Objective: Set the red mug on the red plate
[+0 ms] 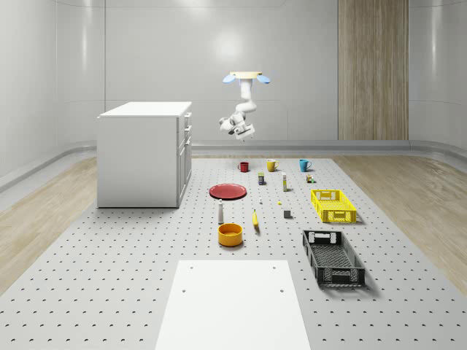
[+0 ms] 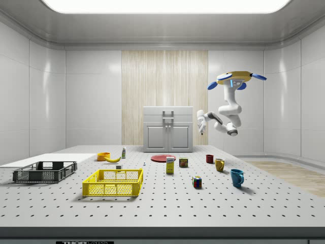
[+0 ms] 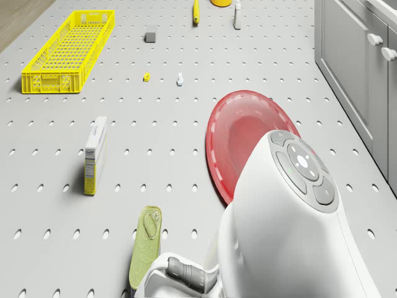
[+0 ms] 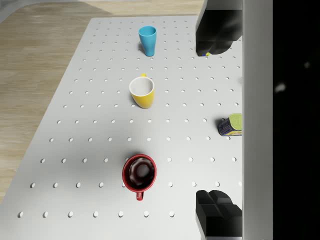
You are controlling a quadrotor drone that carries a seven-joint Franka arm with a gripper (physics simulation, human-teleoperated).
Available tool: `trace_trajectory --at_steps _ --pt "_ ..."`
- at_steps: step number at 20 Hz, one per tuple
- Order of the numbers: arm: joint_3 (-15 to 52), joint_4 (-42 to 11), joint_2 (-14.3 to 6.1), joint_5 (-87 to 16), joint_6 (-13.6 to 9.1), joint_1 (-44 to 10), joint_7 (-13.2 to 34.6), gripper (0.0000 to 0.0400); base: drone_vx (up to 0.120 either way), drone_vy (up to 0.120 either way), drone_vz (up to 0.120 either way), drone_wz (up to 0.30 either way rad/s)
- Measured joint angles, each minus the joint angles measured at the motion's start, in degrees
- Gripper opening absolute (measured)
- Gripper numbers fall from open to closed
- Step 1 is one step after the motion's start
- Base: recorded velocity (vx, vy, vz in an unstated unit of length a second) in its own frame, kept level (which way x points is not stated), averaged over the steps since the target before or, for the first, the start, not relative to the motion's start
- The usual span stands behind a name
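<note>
Drone hovering above the far end of the perforated table (image 1: 109, 277), gripper (image 4: 216, 120) high over the red mug (image 4: 139, 173), fingers spread and empty.
Mug: upright, glossy red, dark inside, handle visible, standing in a row with a yellow mug (image 4: 142, 92) and blue mug (image 4: 147, 40), apart from the red plate (image 1: 228, 191).

Glossy, glazed-looking red mug (image 4: 139, 173) and red plate (image 3: 248, 141); matt grey perforated desk (image 1: 131, 277); smooth white plastic-looking arm shell (image 3: 291, 236); lattice plastic crates (image 1: 333, 205).
</note>
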Motion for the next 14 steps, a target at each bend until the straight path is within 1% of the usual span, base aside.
trace_trajectory --at_steps 3,4,6,7,9,14 --pt "3.0 -1.5 -1.9 -4.1 -2.7 -6.0 3.9 0.0400 0.120 0.000 -0.120 0.000" --pt "3.7 -1.7 -2.4 -5.0 -3.3 -7.5 4.9 0.0400 0.000 0.000 0.000 0.000" --pt "4.9 -2.1 -3.5 -6.1 -4.2 -9.9 6.5 0.0400 0.000 0.000 -0.120 0.000" --pt "5.4 -2.2 -3.9 -6.5 -4.5 -10.9 7.2 0.0400 0.000 0.080 -0.120 0.000" --pt "6.2 -2.3 -4.8 -7.0 -4.9 -12.5 8.3 0.0400 -0.120 -0.060 -0.120 0.000" --pt "7.5 -2.4 -6.7 -7.1 -4.7 -15.0 10.0 0.0400 -0.120 0.000 -0.120 0.000"
